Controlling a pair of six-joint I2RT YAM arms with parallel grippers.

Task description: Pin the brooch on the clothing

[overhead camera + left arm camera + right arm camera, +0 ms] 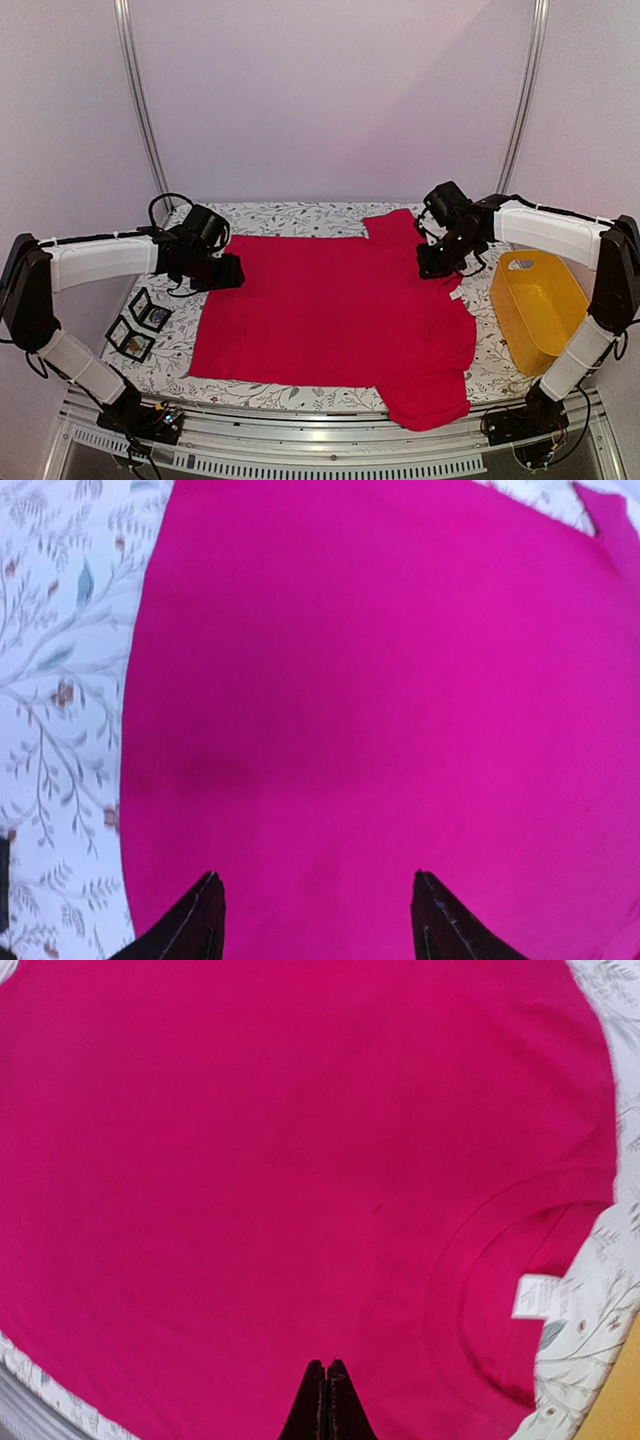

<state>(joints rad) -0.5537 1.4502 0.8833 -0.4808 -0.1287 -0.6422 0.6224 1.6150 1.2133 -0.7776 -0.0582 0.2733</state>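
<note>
The clothing, a bright red T-shirt (330, 310), lies spread flat on the floral tablecloth (300, 215), its neck to the right with a white label (533, 1297). My left gripper (228, 272) hovers over the shirt's left edge. In the left wrist view the left gripper (315, 878) is open, with only red cloth (380, 700) below it. My right gripper (432, 268) hangs above the shirt near the collar. In the right wrist view the right gripper (327, 1362) is shut and holds nothing, over the red cloth (280, 1160). I cannot make out the brooch.
Two small open black cases (150, 312) (130, 340) lie on the tablecloth left of the shirt, with small items inside. A yellow bin (540, 305) stands at the right edge. White walls and metal posts close off the back.
</note>
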